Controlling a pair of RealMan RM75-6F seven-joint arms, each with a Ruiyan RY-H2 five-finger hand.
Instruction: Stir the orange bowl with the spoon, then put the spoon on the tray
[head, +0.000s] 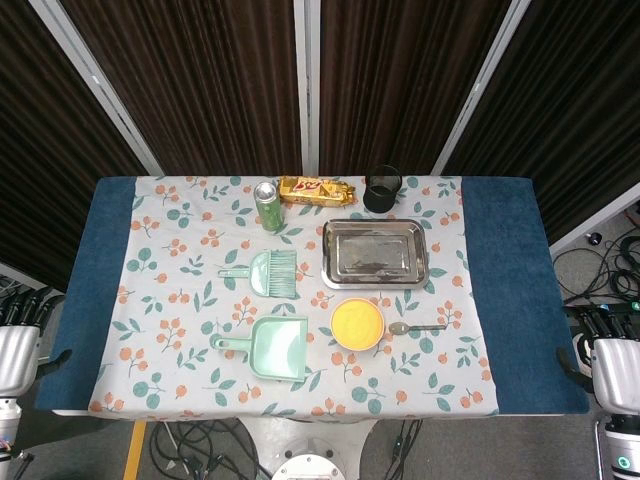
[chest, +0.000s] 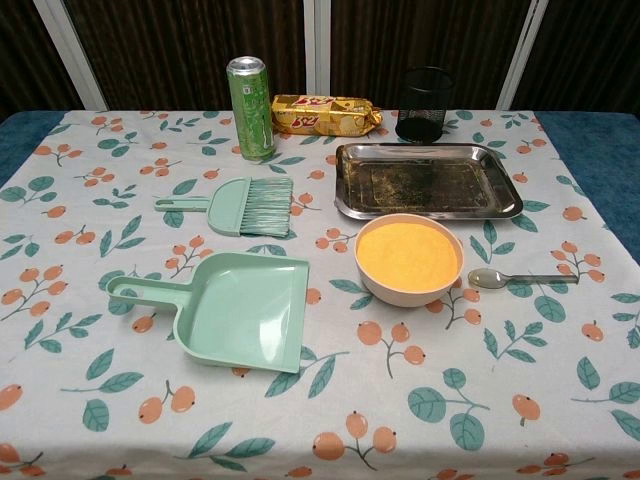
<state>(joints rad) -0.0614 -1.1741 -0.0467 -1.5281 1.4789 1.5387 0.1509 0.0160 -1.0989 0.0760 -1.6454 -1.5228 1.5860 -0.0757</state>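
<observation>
At the bottom corners of the head view, the left hand (head: 18, 355) and right hand (head: 617, 368) hang off the counter (head: 505, 300) holding nothing; their finger spread cannot be told. Mid-frame, the spoon (chest: 520, 279) lies just right of the orange bowl (chest: 409, 261), a green dustpan (chest: 225, 310) at left. Behind the bowl sits the steel tray (chest: 428, 180).

An orange bowl (chest: 409, 259) sits on the counter (chest: 60, 300), draped in a floral cloth, with a spoon (chest: 520, 278) lying just beside it and a steel tray (chest: 427, 181) directly behind. A green dustpan (chest: 228, 308) and matching brush (chest: 238, 205) lie apart from the bowl. At the back stand a green can (chest: 250, 107), a snack packet (chest: 323, 114) and a black mesh cup (chest: 425, 104).
</observation>
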